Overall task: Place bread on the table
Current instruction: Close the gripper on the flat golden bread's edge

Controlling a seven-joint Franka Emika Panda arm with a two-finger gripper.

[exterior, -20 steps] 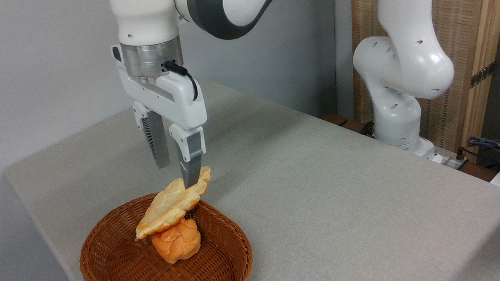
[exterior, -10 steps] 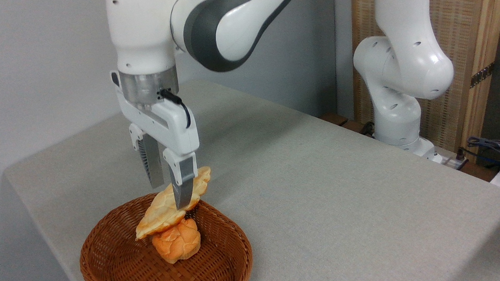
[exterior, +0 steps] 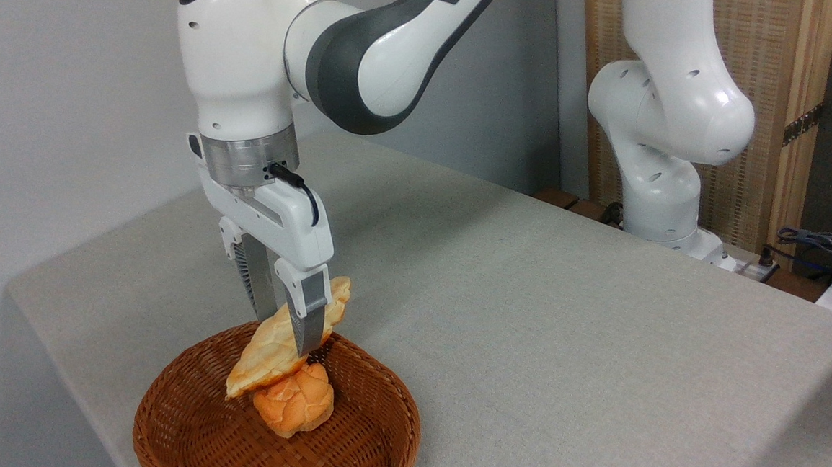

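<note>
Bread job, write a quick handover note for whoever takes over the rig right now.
End effector: fingers straddle the bread; they have not clamped it yet.
Bread: tilted in the wicker basket, leaning on the round bun.
Done: approach and descent onto the loaf.
Left: grip, lift clear of the basket, carry to the bare table, set down and release.

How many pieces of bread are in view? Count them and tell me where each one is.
2. The long loaf lies tilted over the basket, its middle between the fingers of the gripper. The round bun sits under it in the basket. More could be hidden beneath.
</note>
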